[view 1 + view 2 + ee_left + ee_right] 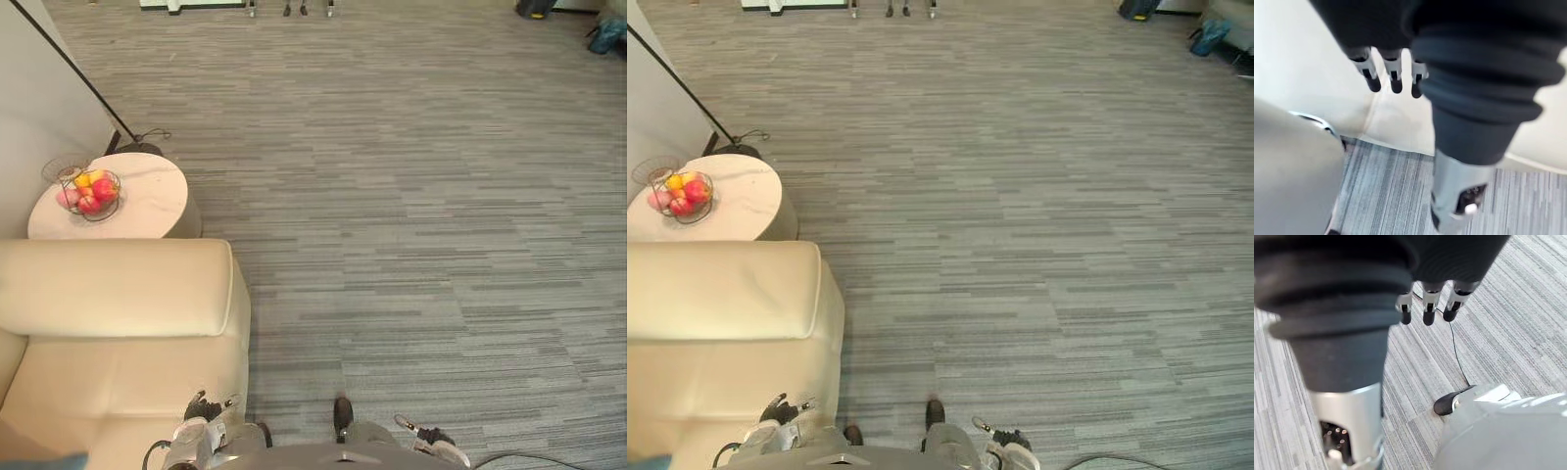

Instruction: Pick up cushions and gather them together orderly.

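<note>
A cream sofa point(118, 294) fills the lower left, its armrest toward the carpet. A thin bluish edge point(44, 458) shows on the seat at the bottom corner; I cannot tell what it is. My left hand point(201, 409) hangs low by the sofa's front corner, its fingers point(1393, 78) straight and holding nothing, over the cream seat edge point(1312, 73). At the bottom right, my right hand point(431, 441) hangs over the grey carpet. Its fingers point(1427, 308) are straight and empty.
A round white side table point(147, 201) stands behind the sofa with a wire basket of fruit point(90, 193). A floor lamp's dark base point(137, 148) and slanted pole stand by the wall. Grey carpet point(411, 196) stretches ahead; dark bags point(607, 34) lie far right.
</note>
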Robot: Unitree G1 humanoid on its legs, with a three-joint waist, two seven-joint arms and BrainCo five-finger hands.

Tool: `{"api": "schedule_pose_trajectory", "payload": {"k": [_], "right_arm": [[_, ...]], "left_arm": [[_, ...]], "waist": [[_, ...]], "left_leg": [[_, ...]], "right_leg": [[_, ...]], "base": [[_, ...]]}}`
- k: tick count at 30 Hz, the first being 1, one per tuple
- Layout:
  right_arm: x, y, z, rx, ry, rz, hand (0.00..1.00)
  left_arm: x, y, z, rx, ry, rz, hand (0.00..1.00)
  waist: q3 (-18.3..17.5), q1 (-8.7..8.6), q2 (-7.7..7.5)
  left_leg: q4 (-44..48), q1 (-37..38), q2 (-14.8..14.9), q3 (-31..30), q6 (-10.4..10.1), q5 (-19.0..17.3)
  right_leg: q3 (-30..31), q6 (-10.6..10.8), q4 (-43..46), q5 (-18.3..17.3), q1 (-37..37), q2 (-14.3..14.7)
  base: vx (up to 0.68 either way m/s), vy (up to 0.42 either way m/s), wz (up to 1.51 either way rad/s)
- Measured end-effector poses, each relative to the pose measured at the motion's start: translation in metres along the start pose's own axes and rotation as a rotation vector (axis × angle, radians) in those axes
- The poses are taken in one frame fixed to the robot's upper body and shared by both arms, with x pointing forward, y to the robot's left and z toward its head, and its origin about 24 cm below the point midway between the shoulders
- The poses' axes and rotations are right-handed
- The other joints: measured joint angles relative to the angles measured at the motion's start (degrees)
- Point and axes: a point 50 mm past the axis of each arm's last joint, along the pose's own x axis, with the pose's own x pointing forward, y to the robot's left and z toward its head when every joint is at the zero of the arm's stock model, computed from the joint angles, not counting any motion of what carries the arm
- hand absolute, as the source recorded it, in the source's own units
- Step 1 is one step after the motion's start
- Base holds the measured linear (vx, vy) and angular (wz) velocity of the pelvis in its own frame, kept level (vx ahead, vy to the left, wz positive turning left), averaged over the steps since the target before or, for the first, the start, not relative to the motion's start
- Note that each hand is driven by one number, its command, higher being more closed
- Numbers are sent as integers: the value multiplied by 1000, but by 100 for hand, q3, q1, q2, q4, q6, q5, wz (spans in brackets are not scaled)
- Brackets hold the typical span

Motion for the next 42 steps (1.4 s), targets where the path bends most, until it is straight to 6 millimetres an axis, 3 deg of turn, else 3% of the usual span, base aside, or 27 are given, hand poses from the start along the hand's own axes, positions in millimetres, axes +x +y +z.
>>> {"api": "schedule_pose_trajectory", "payload": {"k": [3,6,7,8,9,10,12,13,15,16,17,18,19,20,21,23,24,26,29,32,34,35,37,38,40,42], "right_arm": [[0,5,3,4,-6,12,0],[0,5,3,4,-8,15,0],[0,5,4,3,-9,18,0],[1,8,4,4,-3,25,0],[1,9,4,4,3,25,0],[2,5,2,0,15,17,0],[3,9,11,-7,-5,28,0],[3,13,10,-2,-3,38,0],[2,20,3,-1,23,53,0],[1,21,2,-2,29,55,0],[1,23,1,-4,33,59,0],[2,28,7,-21,22,74,0],[2,30,9,-30,16,80,0],[2,31,11,-33,11,82,0],[3,28,13,-36,8,74,0],[5,24,20,-47,-12,66,0],[6,20,22,-51,-17,55,0],[7,16,24,-53,-20,45,0],[7,13,21,-52,-13,38,0],[6,11,17,-41,-1,33,0],[5,18,13,-35,9,50,0],[5,17,12,-29,10,46,0],[5,12,11,-27,15,31,0],[6,6,12,-30,11,14,0],[7,1,15,-29,5,0,0],[7,0,14,-25,9,-9,0]], "left_arm": [[0,0,-2,5,8,-1,0],[-1,-5,-7,15,22,-12,0],[-1,-6,-8,16,26,-14,0],[-1,-6,-8,25,25,-18,0],[-2,-6,-9,36,26,-21,0],[-3,-9,-12,55,35,-34,0],[-3,-8,-15,81,49,-36,0],[-2,-6,-13,93,42,-33,0],[1,6,-5,147,18,-12,0],[1,8,-5,154,16,-9,0],[2,9,-3,154,12,-5,0],[2,10,-4,155,12,-2,0],[1,9,-4,157,11,-3,0],[1,8,-3,163,7,-10,0],[1,6,-2,167,4,-15,0],[1,2,-1,171,-7,-28,0],[0,0,-2,176,-6,-34,0],[0,1,-2,179,-5,-32,0],[0,7,-6,176,5,-19,0],[0,9,-4,162,1,-10,0],[2,18,4,156,-24,14,0],[3,20,9,162,-37,21,0],[3,19,11,159,-40,19,0],[3,18,10,154,-38,16,0],[2,14,12,111,-49,16,0],[1,14,12,89,-55,19,0]], "waist": [[-148,13,-65],[-253,7,56],[-293,15,92],[-281,58,-5],[-350,66,23],[-438,14,189],[-469,6,189],[-454,3,151],[-403,-19,-126],[-392,-12,-147],[-385,23,-153],[-371,55,-116],[-365,55,-109],[-344,40,-82],[-296,32,-1],[-193,24,62],[-163,2,168],[-115,1,226],[-90,10,196],[-30,-31,135],[84,17,-60],[153,-19,-117],[192,-31,-68],[212,-31,-47],[265,20,-25],[315,139,12]], "left_leg": [[123,68,-105,104,12,43],[377,85,-194,126,82,113],[617,59,-268,140,141,154],[779,-80,-367,-20,208,-34],[199,8,-478,-127,292,-114],[-777,154,-447,-291,260,445],[-816,171,-452,-82,297,526],[-772,167,-470,-16,300,524],[-773,181,-498,137,325,500],[-771,175,-493,183,325,500],[-772,154,-430,308,324,499],[-748,121,-249,565,327,496],[-750,123,-218,670,326,495],[-745,157,-197,804,318,490],[-720,218,-163,915,313,487],[-673,378,-144,1082,263,458],[-664,416,-153,1161,216,434],[-584,380,-74,1178,209,434],[-478,473,56,1283,146,467],[-158,489,257,1528,-2,425],[883,240,600,1728,-4,420],[1792,-49,894,1641,4,382],[2203,-195,1037,1504,33,327],[2413,-306,991,1347,31,256],[2627,-586,594,767,48,-17],[2240,-840,83,201,63,-212]], "right_leg": [[172,5,29,-83,-109,24],[462,-18,-61,-68,-72,-14],[610,-32,-90,-58,-40,-92],[837,-36,-151,-54,12,-306],[905,-39,-205,-51,20,-325],[920,-33,-333,-24,32,-232],[1051,95,-496,119,9,-189],[1050,83,-514,158,4,-199],[1080,93,-590,231,-52,-197],[1049,128,-637,292,-73,-190],[792,188,-814,550,-114,-131],[-208,-195,-898,674,-130,-111],[-970,-374,-725,508,-190,-154],[-2127,-458,-412,207,-213,-270],[-2797,-476,-218,119,-174,-371],[-3239,-512,50,100,-176,-417],[-3078,-492,46,102,-194,-326],[-2722,-397,-203,174,-175,-191],[-2536,-338,-621,130,-66,25],[-2432,-141,-628,-310,-48,207],[-2218,-45,-715,-580,68,298],[-2169,-139,-587,-558,97,306],[-2045,-138,-520,-558,142,354],[-1935,-138,-458,-558,155,367],[-1494,-138,-340,-558,137,383],[-993,-156,-327,-573,94,403]], "base": [[284,113,-57],[203,23,-64],[235,91,-81],[142,78,-82],[138,93,-74],[80,52,-74],[89,66,-74],[48,53,-46],[13,54,-35],[-18,26,-47],[-32,-37,-74],[-35,-59,-83],[-43,-108,-79],[-29,-98,-56],[-24,-128,-61],[-18,-116,-57],[-28,-118,-68],[-19,-123,-71],[-43,-160,-78],[-27,-116,-74],[2,-192,-78],[15,-169,-55],[-3,-50,-28],[11,0,-36],[19,16,-55],[-13,29,-97]]}}
